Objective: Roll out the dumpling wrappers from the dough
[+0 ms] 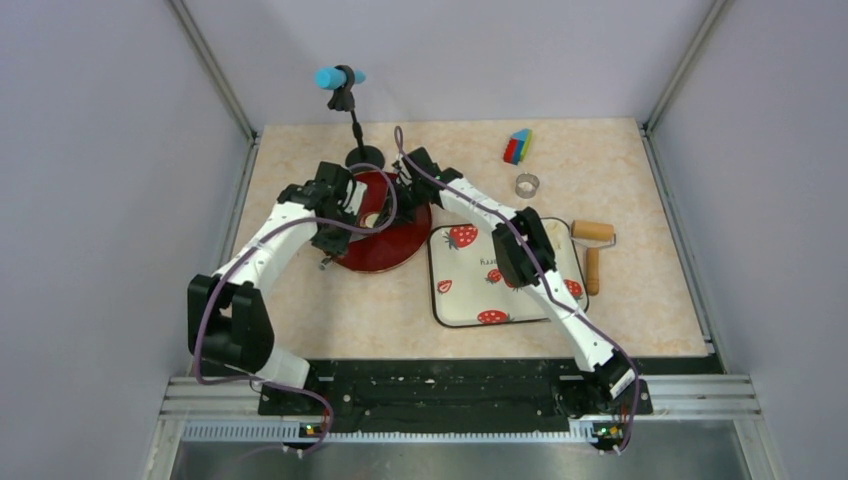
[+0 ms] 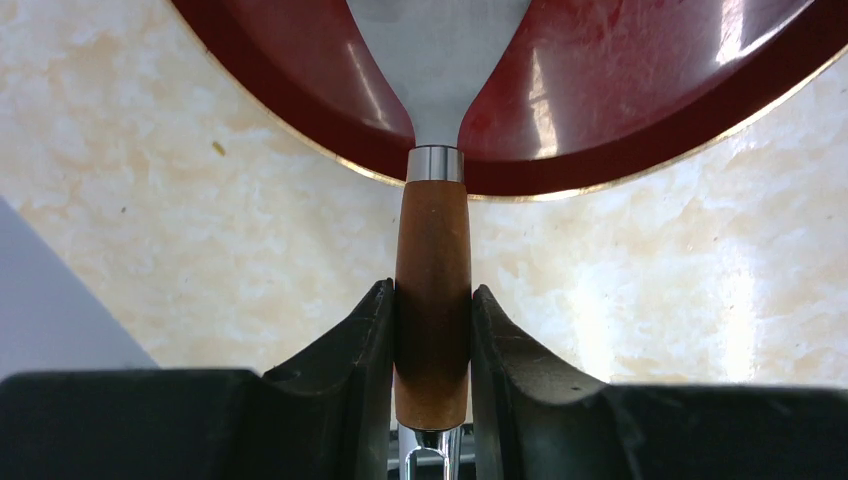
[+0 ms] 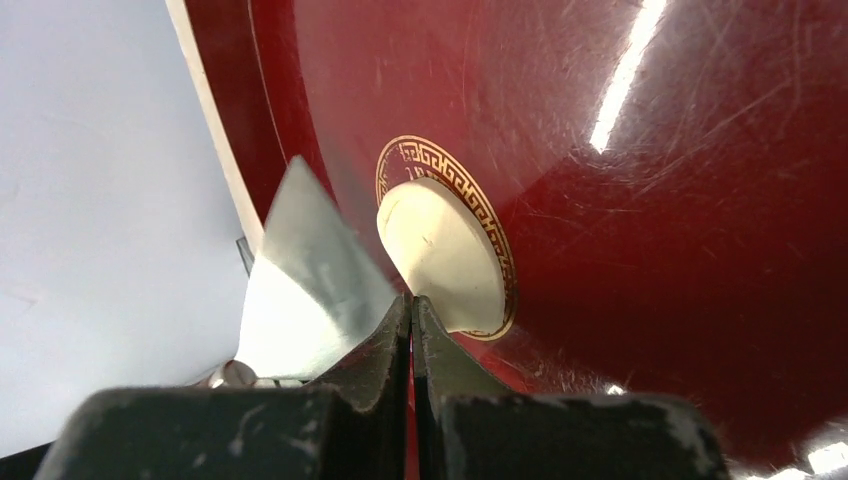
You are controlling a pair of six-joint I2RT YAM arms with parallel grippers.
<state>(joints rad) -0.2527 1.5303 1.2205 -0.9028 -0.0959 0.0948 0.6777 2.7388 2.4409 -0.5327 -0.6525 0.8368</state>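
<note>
Dumpling wrapper (image 3: 440,255) lies flat in the middle of the red plate (image 3: 650,250), inside a gold ring pattern. The right gripper (image 3: 412,305) has its two fingers pressed together, and the tips sit right at the wrapper's near edge. I cannot tell if any dough is pinched between them. From the right wrist the wrapper looks like an oval, and its long way runs from top left to bottom right.

The left gripper (image 2: 432,295) squeezes the brown wooden handle of a metal spatula (image 2: 432,230). The handle points straight away from the fingers, and the shiny blade (image 3: 300,280) reaches over the plate's rim, just beside the wrapper.

The plate sits on a pale, marble-looking table (image 1: 330,310). Next to it is a strawberry tray (image 1: 465,300). Past the tray are a wooden rolling pin (image 1: 593,245), a metal ring cutter (image 1: 527,184) and a colourful block (image 1: 517,147). A black stand with a blue top (image 1: 340,77) rises behind the plate. Plain grey walls stand around the table.
</note>
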